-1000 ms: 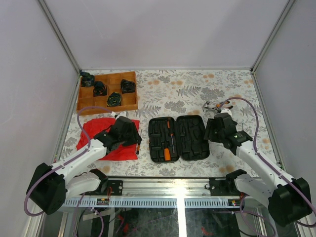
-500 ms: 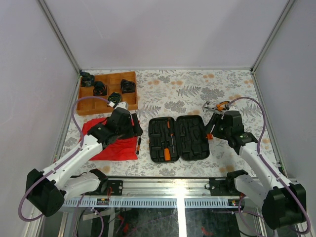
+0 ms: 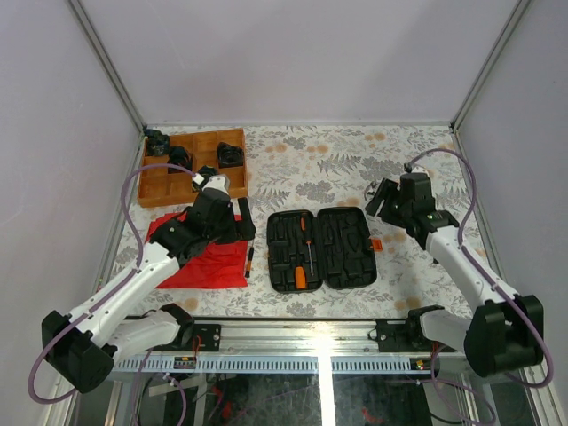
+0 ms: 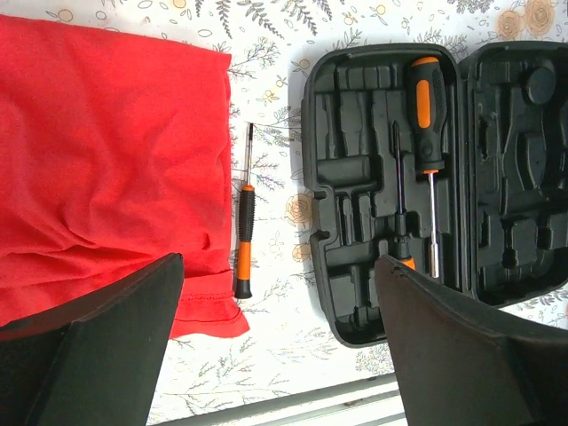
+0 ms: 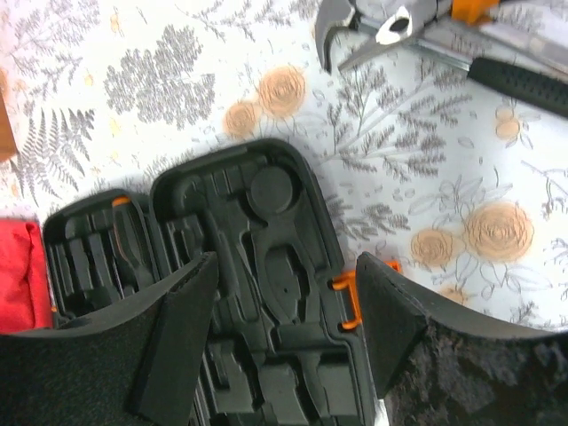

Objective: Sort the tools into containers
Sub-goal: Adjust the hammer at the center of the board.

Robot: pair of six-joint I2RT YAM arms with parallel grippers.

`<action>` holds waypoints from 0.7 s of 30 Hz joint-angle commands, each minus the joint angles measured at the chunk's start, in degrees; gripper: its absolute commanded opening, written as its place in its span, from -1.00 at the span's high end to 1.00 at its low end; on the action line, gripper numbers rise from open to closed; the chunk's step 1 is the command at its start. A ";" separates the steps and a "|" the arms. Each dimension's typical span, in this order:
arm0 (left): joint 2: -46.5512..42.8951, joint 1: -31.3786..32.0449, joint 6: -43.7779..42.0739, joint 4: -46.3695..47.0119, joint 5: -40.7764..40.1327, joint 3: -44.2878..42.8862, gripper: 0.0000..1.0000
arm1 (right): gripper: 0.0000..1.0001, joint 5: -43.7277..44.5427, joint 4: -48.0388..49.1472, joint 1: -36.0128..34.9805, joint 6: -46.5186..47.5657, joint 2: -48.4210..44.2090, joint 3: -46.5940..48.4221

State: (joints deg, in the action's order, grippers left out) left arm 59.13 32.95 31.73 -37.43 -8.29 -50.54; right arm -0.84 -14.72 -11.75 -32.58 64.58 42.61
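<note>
Open tool case (image 3: 321, 248) with loose tools.
We see both arms' jaws open and empty; the tool case lies near centre, one screwdriver (image 4: 243, 240) just left of it, pliers (image 5: 390, 27) far right.

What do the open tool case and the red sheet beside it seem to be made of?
Tool case: probably hard moulded plastic, matt black, judging by its shaped slots. Red sheet: likely soft cloth, matt, since it lies wrinkled.

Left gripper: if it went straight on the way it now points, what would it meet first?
Most likely the bare table between the loose screwdriver and the open case; the screwdriver lies just left of that line, though depth is unclear.
</note>
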 commanded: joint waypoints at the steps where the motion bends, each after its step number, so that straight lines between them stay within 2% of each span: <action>1: -1.07 -0.43 -1.40 0.20 -1.91 0.77 -0.76 | -0.40 2.32 -0.08 0.90 2.46 4.40 7.12; 11: -0.15 -0.40 -1.57 0.71 -1.69 0.96 -0.79 | -0.42 5.11 -3.33 3.90 7.46 18.44 19.71; 21: -0.86 -0.30 -1.40 0.87 -2.05 1.14 -0.79 | -0.44 3.59 -7.63 10.87 16.45 28.62 25.75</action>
State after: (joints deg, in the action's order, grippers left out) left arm 59.09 32.95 31.20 -37.36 -9.10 -49.93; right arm 2.37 -19.86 -2.61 -21.74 91.37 64.60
